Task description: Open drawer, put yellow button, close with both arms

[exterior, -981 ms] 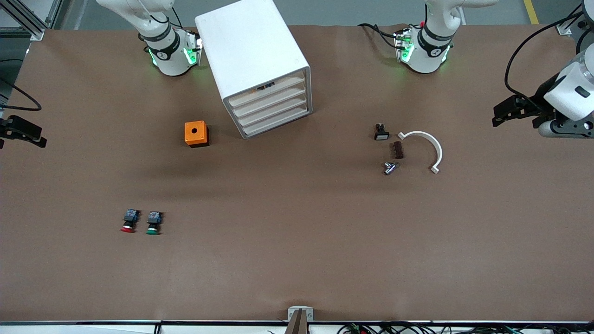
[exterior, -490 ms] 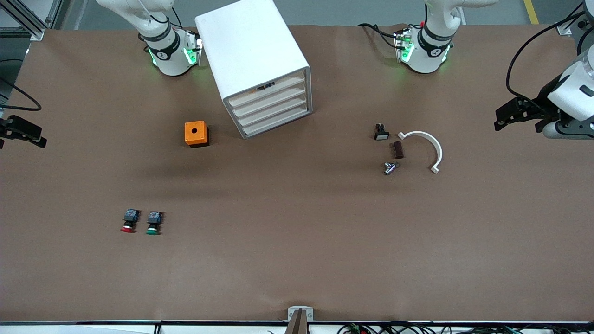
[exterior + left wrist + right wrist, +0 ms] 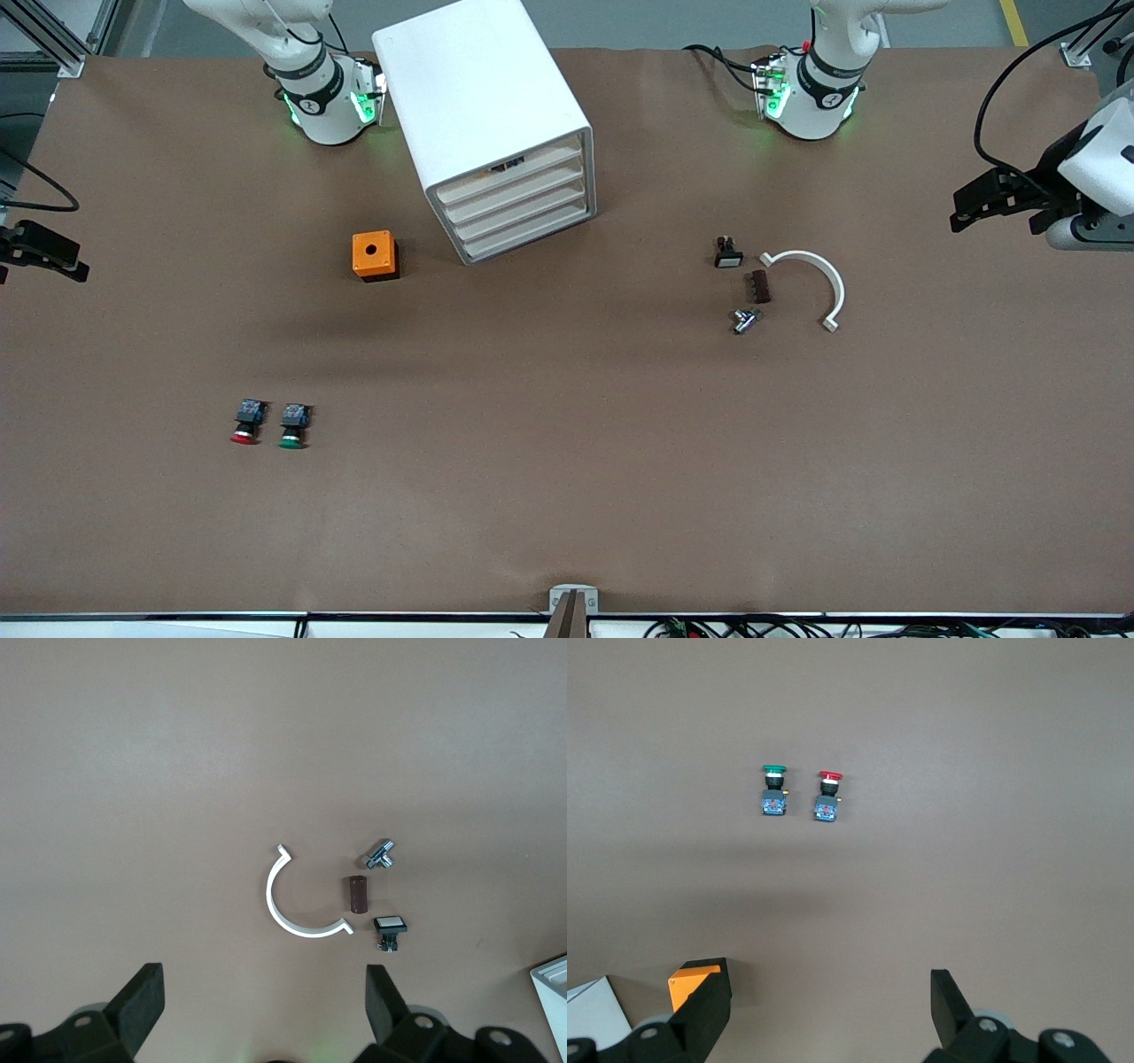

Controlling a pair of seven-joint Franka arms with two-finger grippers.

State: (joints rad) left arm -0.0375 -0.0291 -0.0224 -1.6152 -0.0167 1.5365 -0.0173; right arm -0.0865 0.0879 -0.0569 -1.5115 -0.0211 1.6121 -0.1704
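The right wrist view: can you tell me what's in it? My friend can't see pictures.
Two small push buttons lie side by side on a brown table, one with a green cap, one with a red cap. The right gripper hangs open over the table with nothing in it. An orange box and a white cabinet's corner peek in at the edge.

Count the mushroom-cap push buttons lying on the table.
2: the red-capped button and the green-capped button, side by side toward the right arm's end, nearer the camera than the orange box. The orange box is the yellow button.
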